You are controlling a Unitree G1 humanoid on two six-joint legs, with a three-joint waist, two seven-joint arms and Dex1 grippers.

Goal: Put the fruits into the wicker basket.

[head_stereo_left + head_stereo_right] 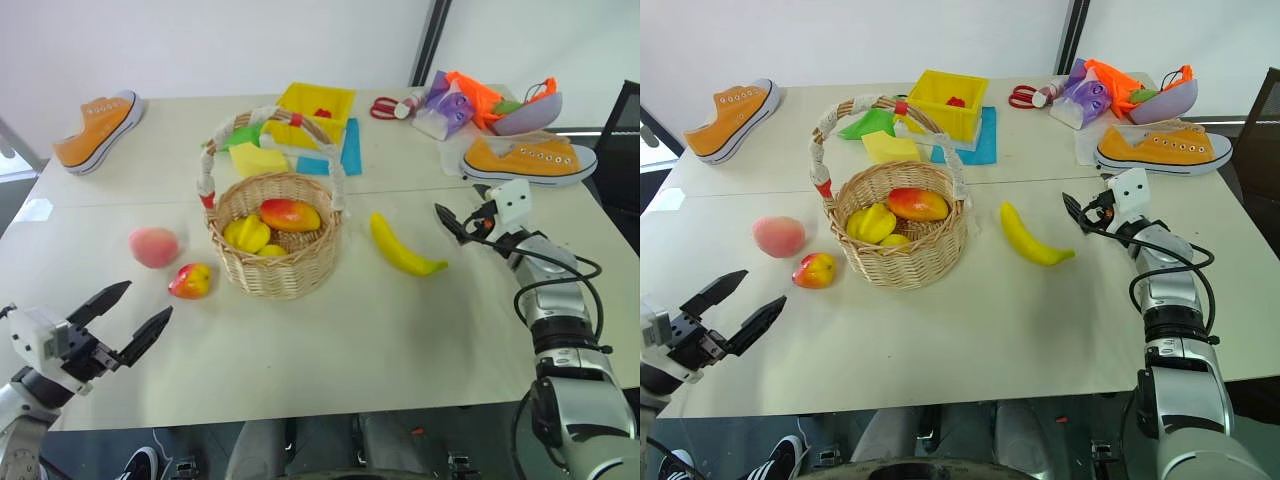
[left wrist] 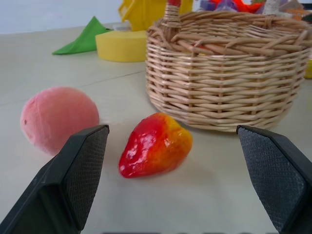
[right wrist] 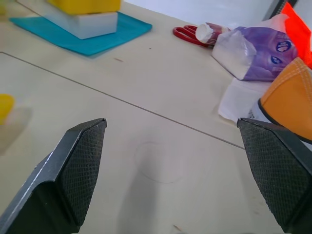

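Left eye view, left claw [image 1: 123, 313] spread wide near mango piece [image 1: 191, 281] and peach [image 1: 154, 246], right claw [image 1: 458, 221] spread beside banana [image 1: 404, 247], wicker basket [image 1: 275, 262] between them on desk [image 1: 350, 330]

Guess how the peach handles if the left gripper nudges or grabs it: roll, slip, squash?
The peach is nearly a ball lying free on the flat table, so a nudge would probably roll it. Its surface looks matte and fuzzy, so the textured fingers should grip without much slip. It looks like a toy, likely light; whether it squashes can't be told.
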